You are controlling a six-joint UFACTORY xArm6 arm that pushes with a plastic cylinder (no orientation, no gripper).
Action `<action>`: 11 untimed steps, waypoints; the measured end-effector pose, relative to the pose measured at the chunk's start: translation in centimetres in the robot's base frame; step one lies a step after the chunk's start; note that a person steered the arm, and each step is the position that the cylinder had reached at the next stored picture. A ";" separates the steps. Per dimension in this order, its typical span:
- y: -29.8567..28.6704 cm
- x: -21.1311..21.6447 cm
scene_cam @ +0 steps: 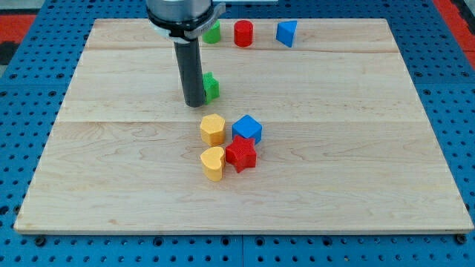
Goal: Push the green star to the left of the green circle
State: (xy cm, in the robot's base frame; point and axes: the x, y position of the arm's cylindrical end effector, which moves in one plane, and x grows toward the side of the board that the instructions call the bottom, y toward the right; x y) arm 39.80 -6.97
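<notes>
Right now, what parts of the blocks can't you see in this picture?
- Green star, camera view: my rod covers its left part, so its full shape is hidden.
- Green circle, camera view: the arm's dark body hides its left side.
- My tip: it stands close by the star's left side, but whether they touch cannot be made out.
- Blue cube: the red star overlaps its lower edge.

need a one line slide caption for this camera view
My tip touches the green star from the view's left, below the green circle, red cylinder and blue triangle.
</notes>
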 end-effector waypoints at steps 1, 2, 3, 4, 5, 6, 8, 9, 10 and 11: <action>4.3 1.4; 4.5 -0.2; -0.7 -4.7; -4.8 -7.7; -5.1 -5.6; -6.5 -5.4; -6.5 -10.8; -6.1 -11.9; -6.0 -13.8; -5.0 -13.6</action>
